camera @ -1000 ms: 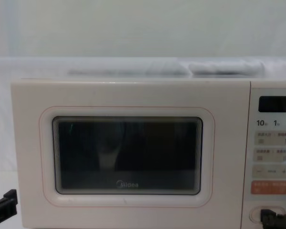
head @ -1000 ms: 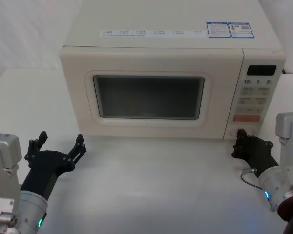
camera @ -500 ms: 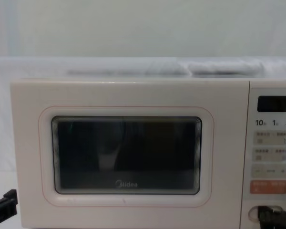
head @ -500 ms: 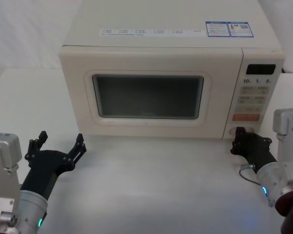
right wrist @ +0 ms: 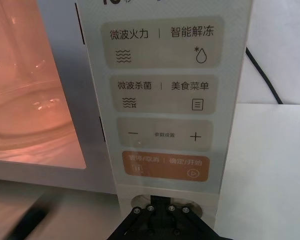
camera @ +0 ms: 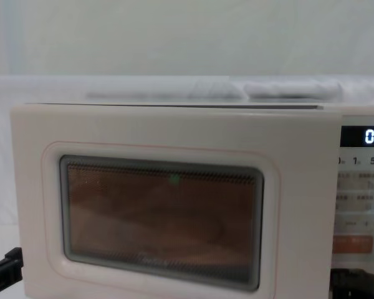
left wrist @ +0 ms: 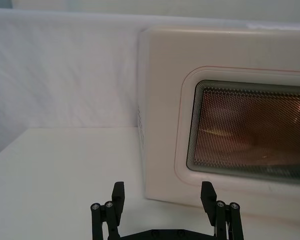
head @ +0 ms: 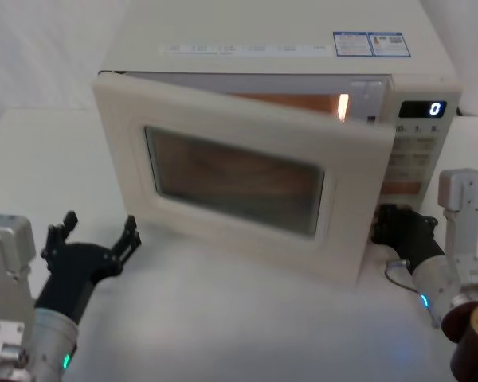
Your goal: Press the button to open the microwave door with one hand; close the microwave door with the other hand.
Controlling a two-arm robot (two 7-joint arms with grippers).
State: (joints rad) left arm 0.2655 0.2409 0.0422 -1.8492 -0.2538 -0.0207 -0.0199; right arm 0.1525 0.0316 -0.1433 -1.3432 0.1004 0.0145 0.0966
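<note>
The microwave door (head: 239, 183) stands partly open, swung out from its left hinge, and the lit orange cavity glows through its window (camera: 162, 218). My right gripper (head: 385, 221) is at the foot of the control panel, fingers shut, their tips (right wrist: 159, 210) against the button (right wrist: 162, 199), which they partly cover. My left gripper (head: 98, 227) is held open above the table in front of the door's hinge side. Nothing is between its fingers (left wrist: 162, 192), and it stands a short way from the door (left wrist: 240, 130).
The control panel (head: 414, 155) has a display (camera: 361, 136) that reads 0 and an orange key (right wrist: 165, 166) just above the button. A black cable (right wrist: 262, 75) runs behind the microwave's right side. White table stretches to the left and in front.
The door has sprung open toward me, the cavity light came on and the display lit up with 0. My right gripper stays at the button. The left arm has not moved.
</note>
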